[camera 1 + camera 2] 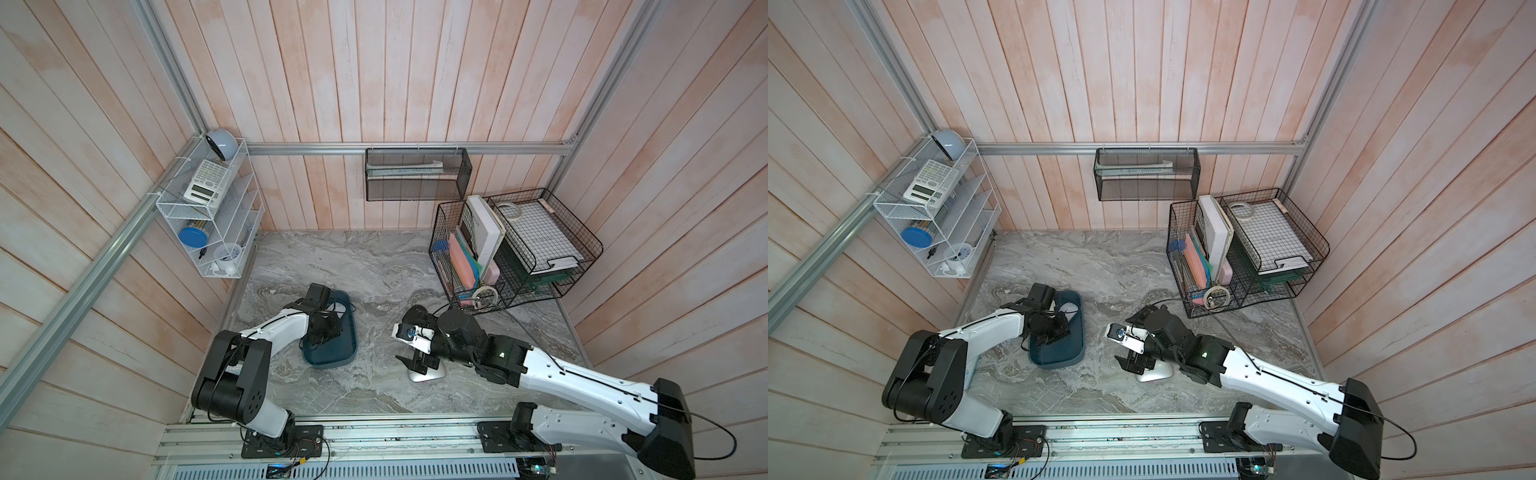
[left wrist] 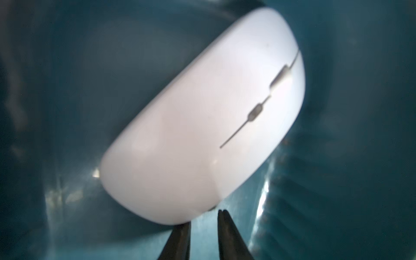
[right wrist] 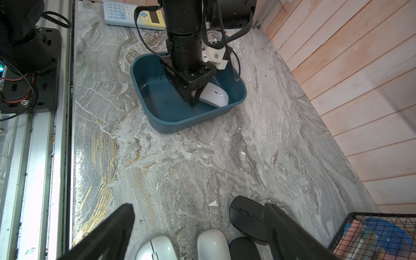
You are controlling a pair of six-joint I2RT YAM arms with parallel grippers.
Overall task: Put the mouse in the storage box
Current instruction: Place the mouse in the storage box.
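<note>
The dark teal storage box [image 1: 332, 362] [image 3: 186, 122] stands on the marble table at the left. A white mouse [image 2: 202, 123] [image 3: 215, 95] [image 1: 1068, 308] lies inside it near the far wall. My left gripper [image 2: 203, 217] [image 3: 194, 100] reaches down into the box at the mouse's end. Its fingers are shut to a narrow slit with only the box floor between them. My right gripper [image 3: 198, 206] [image 1: 417, 363] hangs open over several loose mice on the table: two silver-white mice [image 3: 157, 247] [image 3: 212, 243] and two black mice [image 3: 246, 217] [image 3: 243, 248].
Black wire baskets [image 1: 515, 249] with books and papers stand at the back right. A black mesh basket [image 1: 417, 174] hangs on the back wall. A white wire rack [image 1: 212, 216] hangs on the left wall. A calculator [image 3: 132, 14] lies beyond the left arm.
</note>
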